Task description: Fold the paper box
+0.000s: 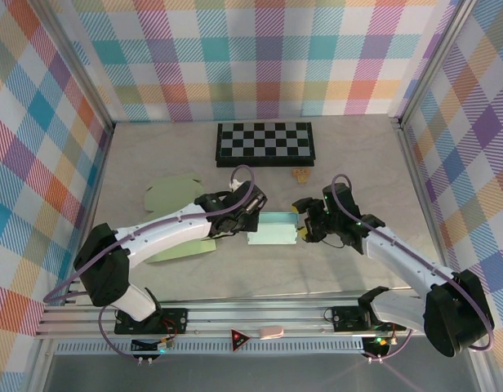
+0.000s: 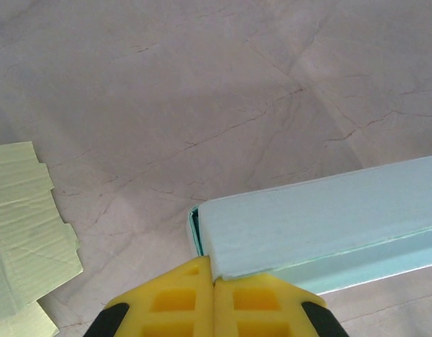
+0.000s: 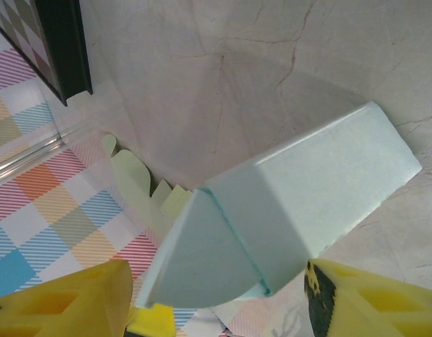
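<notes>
Left gripper (image 2: 213,281), fingertips clenched together, touches the left end of the pale blue paper box (image 1: 273,228). The box lies mid-way across the pale veined table (image 1: 358,163), its long axis left to right, with plaid walls (image 1: 260,57) around. Right gripper (image 1: 303,229) is released, jaws straddling the right end.

Plaid walls (image 1: 260,57), pale marbled tabletop (image 1: 358,171)

Marbled table (image 1: 358,163) carries checkerboard (image 1: 265,142), blue paper box (image 1: 272,229), 2 green cutouts (image 1: 174,193).
</notes>
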{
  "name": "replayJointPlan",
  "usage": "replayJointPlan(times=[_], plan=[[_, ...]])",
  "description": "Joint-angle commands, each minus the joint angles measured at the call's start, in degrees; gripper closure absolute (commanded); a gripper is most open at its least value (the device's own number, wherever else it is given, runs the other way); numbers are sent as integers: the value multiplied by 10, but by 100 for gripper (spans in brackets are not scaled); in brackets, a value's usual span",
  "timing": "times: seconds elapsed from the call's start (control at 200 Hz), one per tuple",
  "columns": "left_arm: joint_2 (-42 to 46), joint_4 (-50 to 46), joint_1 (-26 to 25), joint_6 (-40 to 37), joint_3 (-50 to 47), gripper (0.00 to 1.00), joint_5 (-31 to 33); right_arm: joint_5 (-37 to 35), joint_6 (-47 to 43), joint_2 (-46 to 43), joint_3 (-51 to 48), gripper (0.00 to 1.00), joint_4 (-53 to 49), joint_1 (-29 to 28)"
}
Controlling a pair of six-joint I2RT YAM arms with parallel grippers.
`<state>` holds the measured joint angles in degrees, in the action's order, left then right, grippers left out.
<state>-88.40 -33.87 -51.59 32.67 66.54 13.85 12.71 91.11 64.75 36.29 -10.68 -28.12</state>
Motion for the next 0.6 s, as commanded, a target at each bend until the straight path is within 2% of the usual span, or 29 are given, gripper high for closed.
replayJointPlan(times=[0.0,0.19,0.535,0.595], plan=[[21,7,-8,11,-10,100,9,-1,17,-4,-18,34,42,3],[18,8,-12,14,-8,100,14,-2,22,-1,-2,33,33,3],[23,11,-16,21,-13,100,14,-5,47,3,-32,51,53,3],[29,7,-17,27,-12,87,11,-3,46,7,-33,52,53,3]])
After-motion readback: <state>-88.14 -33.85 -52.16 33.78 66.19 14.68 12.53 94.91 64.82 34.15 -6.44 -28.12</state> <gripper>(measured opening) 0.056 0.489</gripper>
